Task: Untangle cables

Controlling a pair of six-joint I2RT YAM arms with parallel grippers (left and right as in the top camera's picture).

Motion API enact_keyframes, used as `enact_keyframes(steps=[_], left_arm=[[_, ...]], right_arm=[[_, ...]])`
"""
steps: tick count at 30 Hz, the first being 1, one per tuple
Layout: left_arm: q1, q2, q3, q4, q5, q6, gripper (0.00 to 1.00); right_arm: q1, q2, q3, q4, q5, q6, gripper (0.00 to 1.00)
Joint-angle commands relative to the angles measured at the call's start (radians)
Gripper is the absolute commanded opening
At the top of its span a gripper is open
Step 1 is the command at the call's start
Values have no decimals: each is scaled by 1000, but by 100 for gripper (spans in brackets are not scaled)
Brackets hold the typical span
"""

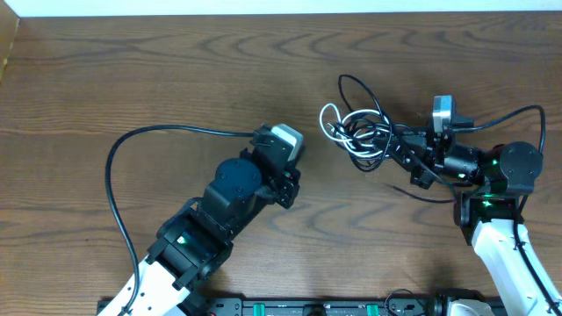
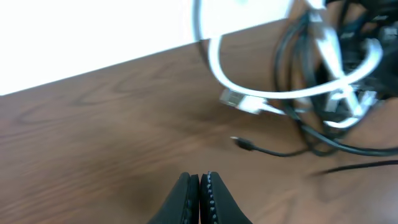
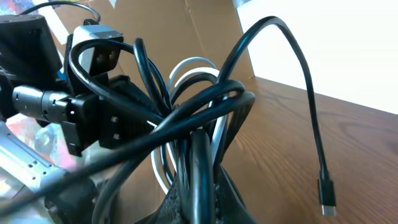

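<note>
Seeing the cables (image 1: 362,133) knotted in one bundle at two o'clock above the table (image 1: 132,70); nothing separated, so I judge all untangling is left. Right claw (image 3: 198,186) grasps that bundle; left claw (image 2: 200,198) clenched, empty.

The left arm (image 1: 230,189) is showing a black shell of rounded joint housings, giving way to a white link (image 1: 149,285) near the worktop's front edge. A small green light (image 1: 183,239) is glowing on it. A thick black cable (image 1: 112,167) is arching out from its wrist, beside a silver-grey camera block (image 1: 285,139). The left claw (image 2: 199,190) is showing two black fingers with finely ribbed inner faces (rows of tiny ridges). The right arm (image 1: 518,167) is wearing black over white too, with green lamps (image 1: 488,204) glowing, a silver camera (image 1: 443,111) and a thin black lead (image 1: 518,114) looping off it. The right claw (image 3: 199,193) is showing dark, grainy fingers.
</note>
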Motion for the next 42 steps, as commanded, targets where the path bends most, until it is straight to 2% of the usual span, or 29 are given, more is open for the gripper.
enact_keyframes(steps=[1, 6, 13, 15, 19, 22, 35, 42], left_arm=[[2, -13, 11, -2, -127, 27, 7], [2, -12, 11, -3, -107, 26, 7], [2, -12, 11, -1, 110, 26, 9], [2, -11, 11, 3, 171, 26, 21], [2, -11, 11, 39, 290, 26, 36], [2, -10, 11, 96, 370, 22, 40], [1, 91, 11, 222, 375, -77, 42], [2, 143, 11, 262, 374, -79, 42]], right_arm=[[-3, -2, 7, 3, 27, -10, 1], [-3, -2, 7, 3, 26, -9, 1], [-3, -2, 7, 3, 26, -9, 1], [-3, -2, 7, 3, 27, -9, 1], [-3, -2, 7, 3, 26, -9, 1], [-2, -2, 7, 3, 26, -9, 1], [50, -3, 7, 51, 27, -5, 1], [52, -3, 7, 52, 26, -5, 1]])
